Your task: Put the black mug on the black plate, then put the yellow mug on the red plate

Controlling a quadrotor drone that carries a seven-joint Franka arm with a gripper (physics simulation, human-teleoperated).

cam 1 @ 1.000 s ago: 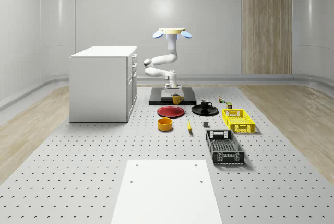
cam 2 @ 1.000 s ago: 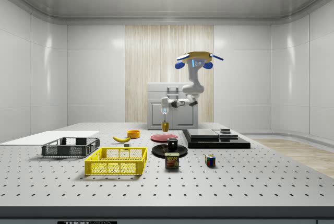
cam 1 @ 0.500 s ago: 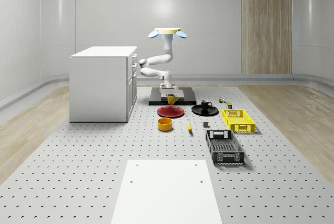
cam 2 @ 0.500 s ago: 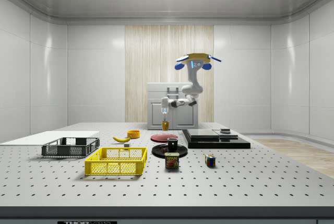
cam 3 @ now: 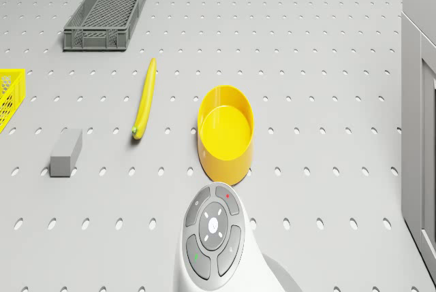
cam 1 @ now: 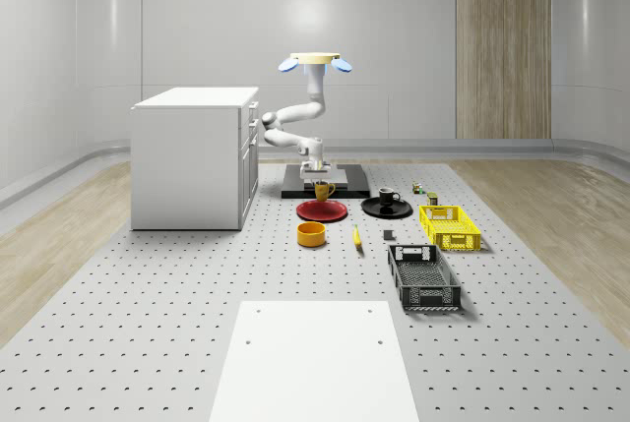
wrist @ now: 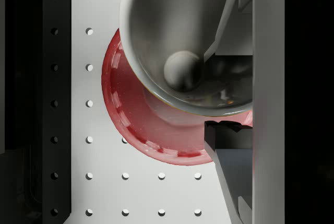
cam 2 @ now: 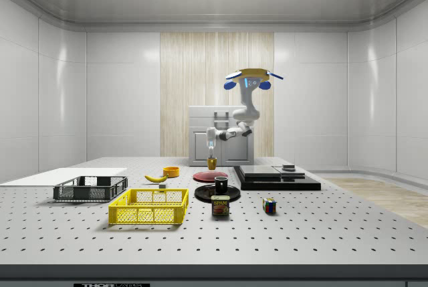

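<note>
while the drone (cam 1: 313, 60) hovers in the air above the far end of the pegboard table (cam 1: 177, 324), beside the white cabinet (cam 1: 192, 156), its arm bends down toward the red plate (cam 1: 322, 210). gripper (cam 1: 320, 179) clamped on the yellow mug (cam 1: 323, 190), fingers on the rim, mug hanging upright just above the plate's far edge; side view puts the mug (cam 2: 212, 162) a little over the plate (cam 2: 210, 176), not touching. wrist view: mug's inside (wrist: 182, 41) close up, one finger (wrist: 229, 153) against its wall, red plate (wrist: 141, 125) underneath and off to one side. black mug (cam 1: 388, 197) already standing on the black plate (cam 1: 386, 209), just beside the red plate on the whole-scene view's right. in front of the red plate, a yellow bowl (cam 1: 311, 234) and a banana (cam 1: 356, 237); drone view shows the bowl (cam 3: 225, 132), banana (cam 3: 144, 99) and a small grey block (cam 3: 66, 152) apart on the table. yellow crate (cam 1: 449, 227) and dark crate (cam 1: 423, 277) toward the whole-scene view's right. black slab (cam 1: 354, 184) lies behind the plates. side view near front: can (cam 2: 221, 206), colour cube (cam 2: 269, 205).
</note>
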